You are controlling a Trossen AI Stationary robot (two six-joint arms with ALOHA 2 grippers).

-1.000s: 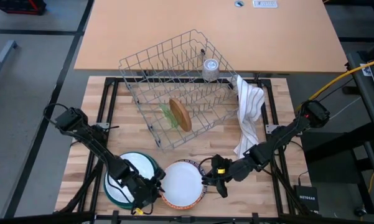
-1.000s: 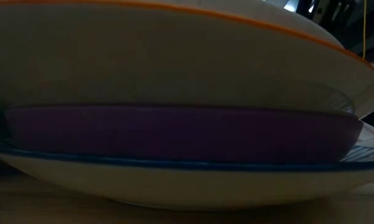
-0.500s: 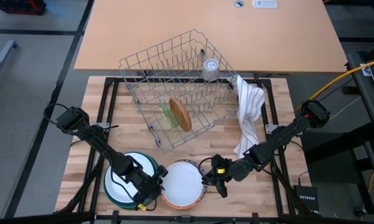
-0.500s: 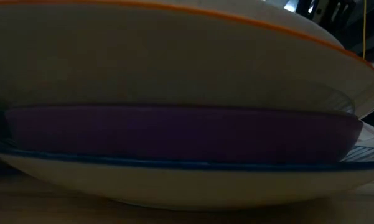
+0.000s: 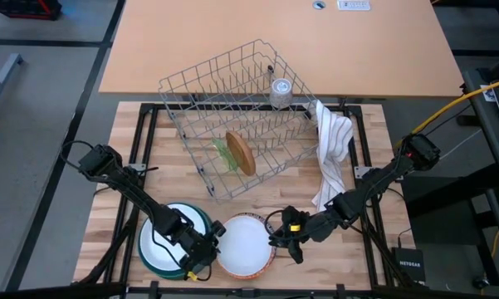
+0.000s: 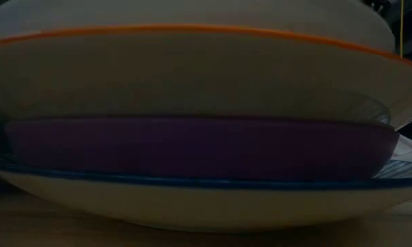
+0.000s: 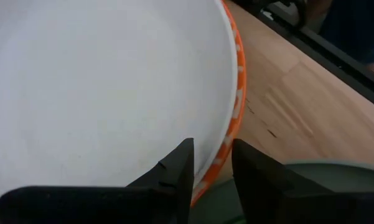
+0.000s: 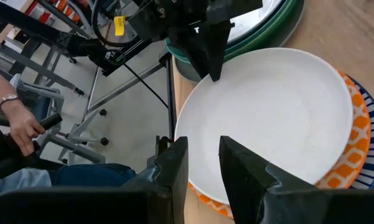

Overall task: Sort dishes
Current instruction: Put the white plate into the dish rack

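**High view: white plate straddled at its left rim on the small-dish stack**

High view shows the white plate (image 5: 246, 246) at the near edge of the desk (image 5: 357, 257), lying flat as the top of a stack. Beneath it sit an orange-patterned plate (image 8: 355, 134) and a blue-rimmed plate (image 8: 373, 118); in the low view a purple dish (image 6: 199, 147) is seen sandwiched lower in the same stack.

The coming move turns on one relation: the plate is round, without a long axis, and is flanked on opposite sides. The left hand (image 5: 201, 257) is set at its left rim, the right hand (image 5: 287, 241) well above the plate, farther from it. In the left wrist view the narrowly parted fingers (image 7: 174, 177) straddle the white rim, apparently pinching it. In the right wrist view the fingers (image 8: 174, 165) stand narrowly apart over the opposite rim, holding nothing.

The plate surface is smooth, glossy and shallow, likely glazed ceramic, so a thin rim grip may be judged slippery.

Just left of the stack lies a second stack of larger dishes, a white one (image 5: 168, 239) inside green rims (image 8: 280, 25). Farther back, a grey wire rack (image 5: 232, 116) holds a brown dish (image 5: 241, 154) and a clear green dish (image 5: 222, 154) on edge; a white cloth (image 5: 332, 149) hangs at its right.
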